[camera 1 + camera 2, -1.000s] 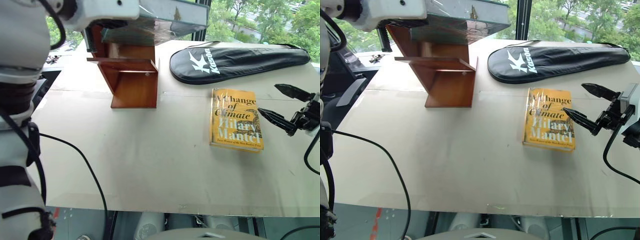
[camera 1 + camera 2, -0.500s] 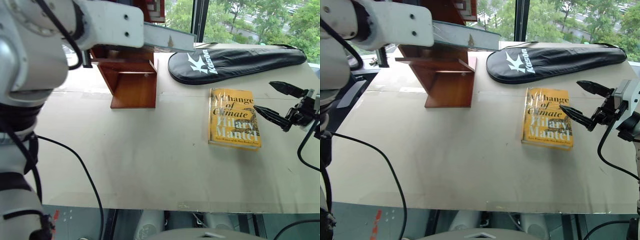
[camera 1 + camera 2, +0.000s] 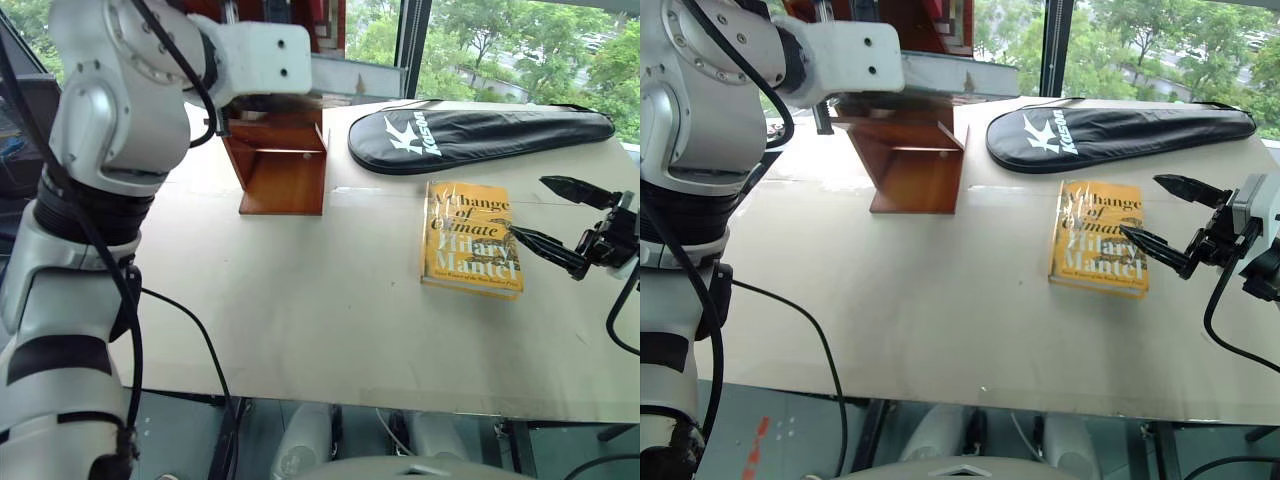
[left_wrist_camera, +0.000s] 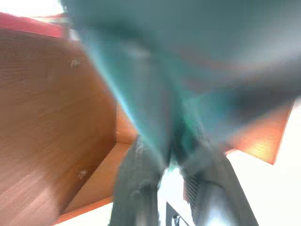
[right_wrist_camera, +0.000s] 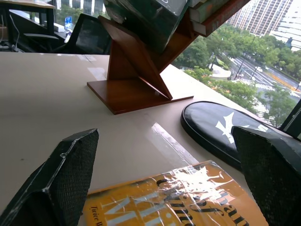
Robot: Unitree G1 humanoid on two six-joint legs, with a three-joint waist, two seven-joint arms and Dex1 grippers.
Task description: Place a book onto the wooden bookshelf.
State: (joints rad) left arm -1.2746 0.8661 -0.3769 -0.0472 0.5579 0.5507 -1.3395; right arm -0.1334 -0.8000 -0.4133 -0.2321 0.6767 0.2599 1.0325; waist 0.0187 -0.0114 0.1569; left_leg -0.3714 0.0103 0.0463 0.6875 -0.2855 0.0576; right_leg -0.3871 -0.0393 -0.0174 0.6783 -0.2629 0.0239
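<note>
**Teal book up on the shelf unit, right tool hanging open by the yellow one**

The left tool (image 4: 171, 188) is up at the wooden bookshelf (image 3: 912, 165), and the teal-green book (image 3: 955, 75) sits tilted in the shelf's lower slot, sticking out on the side toward the black racket bag (image 3: 1120, 132). In the left wrist view the book fills the space right ahead of the two fingers (image 4: 134, 188) and runs down between them, but it's a blur, so I can't tell how wide that tool stands or whether it grips the book.

The right tool (image 3: 1170, 222) hovers wide open with nothing in it (fingers well apart), its lower finger over the right edge of the yellow book (image 3: 470, 238) lying on the tabletop (image 3: 300, 300). The racket bag sits beyond that book.
</note>
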